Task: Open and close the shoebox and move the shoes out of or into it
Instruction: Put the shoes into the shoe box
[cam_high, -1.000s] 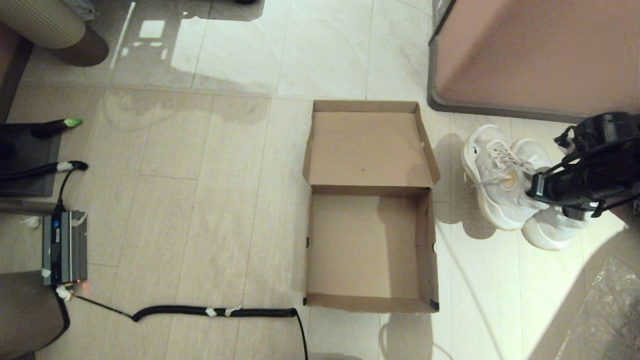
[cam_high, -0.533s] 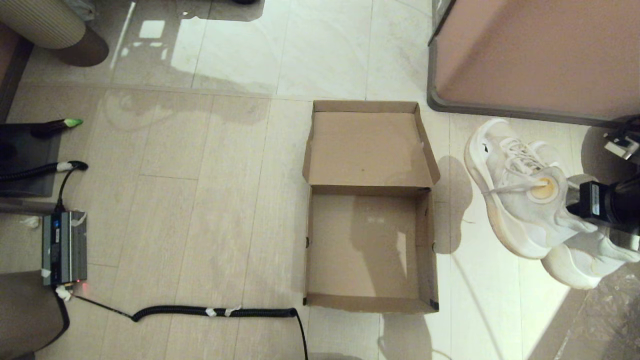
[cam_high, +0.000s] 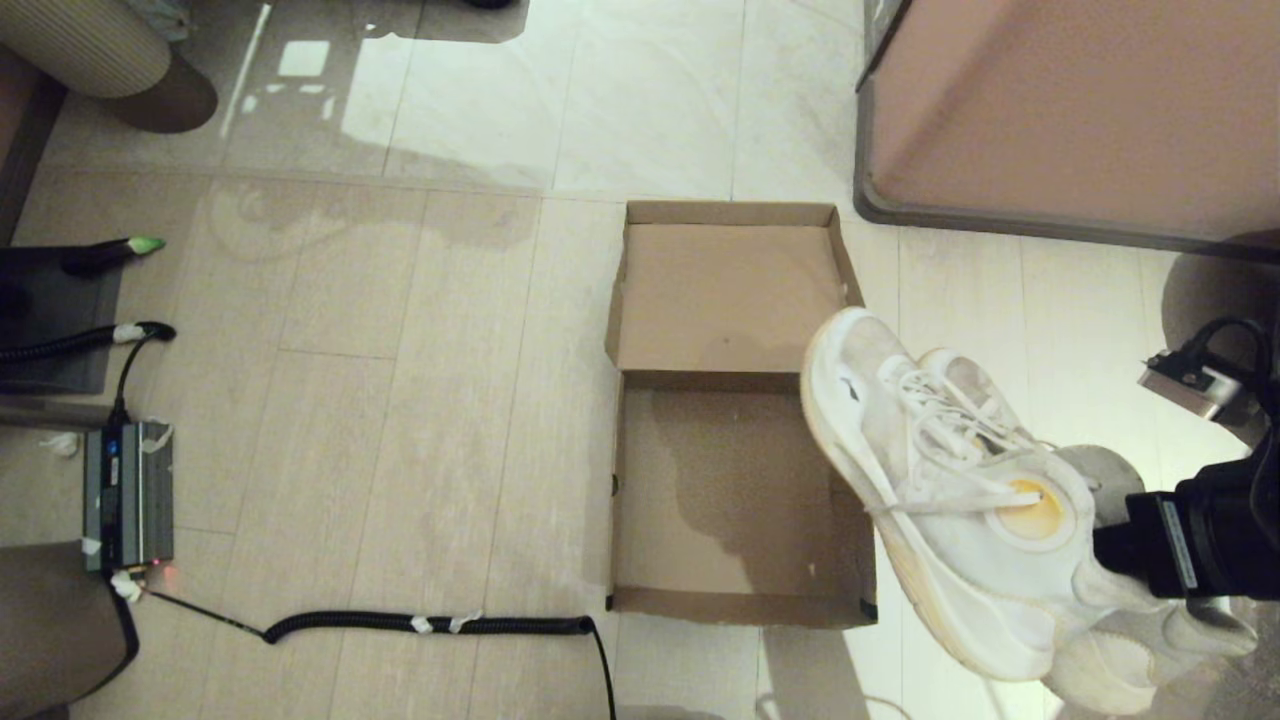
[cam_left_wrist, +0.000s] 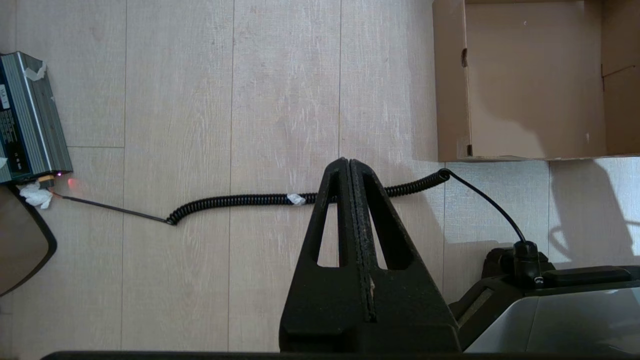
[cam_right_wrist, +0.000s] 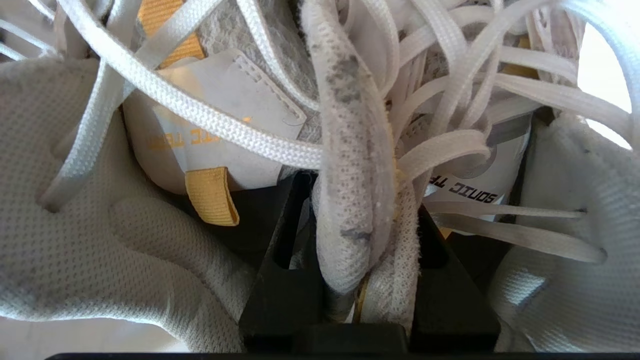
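The brown cardboard shoebox lies open and empty on the floor, its lid folded back flat on the far side. The two white sneakers hang in the air at the box's right edge, toes pointing toward the lid. My right gripper is shut on the heel collars of both shoes, pinching them together between the black fingers. My left gripper is shut and holds nothing, hovering above the floor near the box's front left corner.
A large pinkish-tan block with a grey rim stands at the back right. A coiled black cable runs along the floor from a grey power unit on the left. A plastic sheet lies at the front right.
My right gripper has lifted both shoes off the floor and carried them left and nearer, from beside the pinkish block to the box's right edge. The left arm has not moved.
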